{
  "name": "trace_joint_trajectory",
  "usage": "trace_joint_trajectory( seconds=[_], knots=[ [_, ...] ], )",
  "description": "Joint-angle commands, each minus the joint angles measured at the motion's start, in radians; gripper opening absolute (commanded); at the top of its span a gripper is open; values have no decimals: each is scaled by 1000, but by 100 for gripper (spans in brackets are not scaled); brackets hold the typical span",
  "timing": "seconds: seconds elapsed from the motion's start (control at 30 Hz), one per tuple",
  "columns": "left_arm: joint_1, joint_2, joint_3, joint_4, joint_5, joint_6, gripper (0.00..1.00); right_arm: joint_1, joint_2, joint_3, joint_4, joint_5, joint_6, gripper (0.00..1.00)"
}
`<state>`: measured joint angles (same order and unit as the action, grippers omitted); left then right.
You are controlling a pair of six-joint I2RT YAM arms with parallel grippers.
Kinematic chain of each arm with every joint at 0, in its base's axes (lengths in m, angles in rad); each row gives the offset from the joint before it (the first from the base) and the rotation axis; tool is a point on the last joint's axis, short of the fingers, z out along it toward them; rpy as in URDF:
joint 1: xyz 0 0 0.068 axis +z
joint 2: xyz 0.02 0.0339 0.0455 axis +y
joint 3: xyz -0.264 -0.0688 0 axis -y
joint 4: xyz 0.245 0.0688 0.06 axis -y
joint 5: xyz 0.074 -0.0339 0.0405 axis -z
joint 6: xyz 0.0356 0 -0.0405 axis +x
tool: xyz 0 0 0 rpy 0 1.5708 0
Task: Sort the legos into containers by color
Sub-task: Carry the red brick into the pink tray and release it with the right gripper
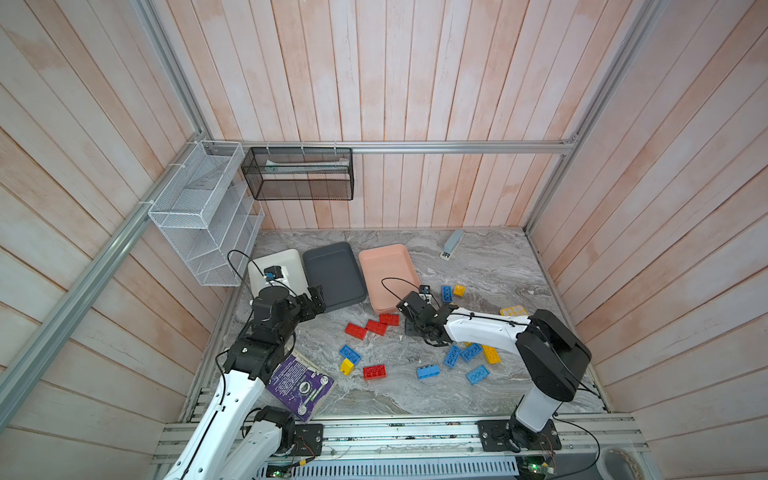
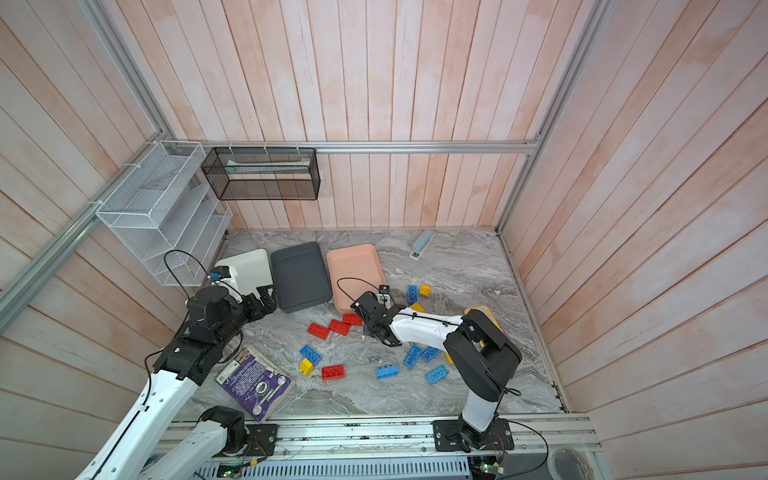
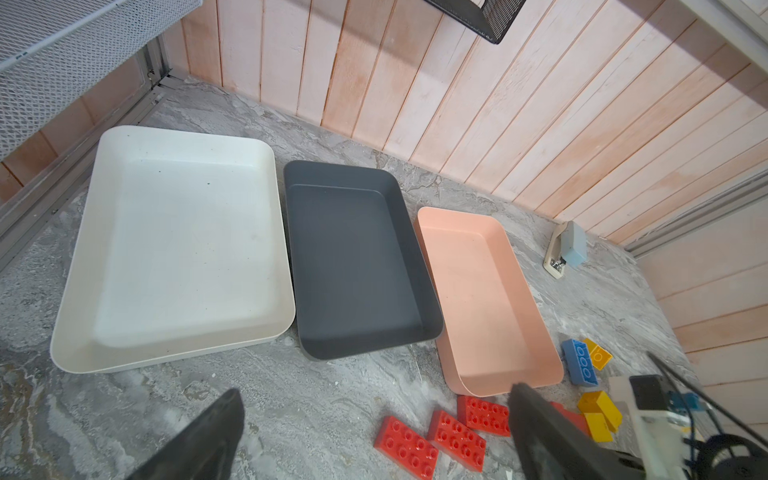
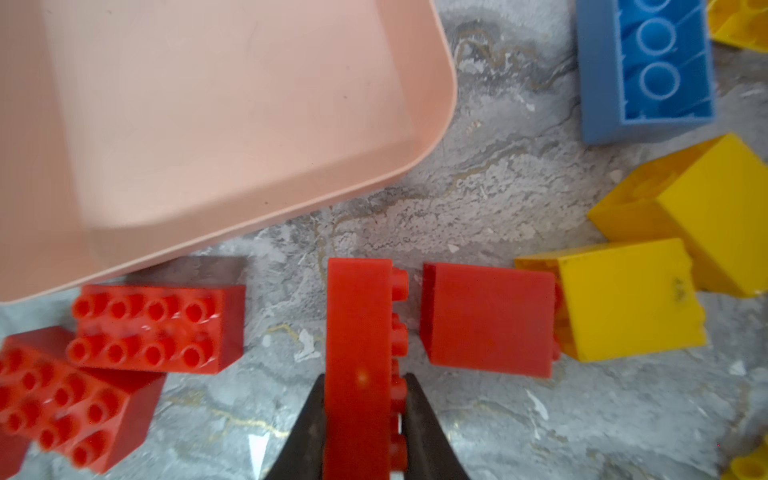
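Marble tabletop [image 1: 498, 270] bears trays [image 1: 332, 274], legos [image 1: 374, 372], book [image 1: 299, 384], stapler [image 1: 452, 245].

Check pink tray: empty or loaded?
Empty. In the left wrist view the pink tray has a bare floor; red bricks lie outside it.

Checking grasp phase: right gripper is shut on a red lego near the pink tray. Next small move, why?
Probably lift straight up: the right gripper is shut on the red lego, a second red brick sits close, and the empty pink tray is near.
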<state>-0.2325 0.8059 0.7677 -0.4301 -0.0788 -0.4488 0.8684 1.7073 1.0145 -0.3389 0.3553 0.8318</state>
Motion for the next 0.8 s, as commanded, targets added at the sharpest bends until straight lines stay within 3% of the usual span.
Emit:
trace_joint_trajectory(
  seconds=[0.0, 0.37, 0.77],
  knots=[
    [-6, 5, 4, 6, 30, 8, 100, 12, -88, -3, -37, -22, -29, 18],
    [-7, 67, 133, -148, 41, 7, 100, 13, -204, 64, -65, -182, -189, 16],
    [-6, 28, 134, -247, 1, 19, 100, -75, -154, 243, -96, -353, -327, 16]
  ],
)
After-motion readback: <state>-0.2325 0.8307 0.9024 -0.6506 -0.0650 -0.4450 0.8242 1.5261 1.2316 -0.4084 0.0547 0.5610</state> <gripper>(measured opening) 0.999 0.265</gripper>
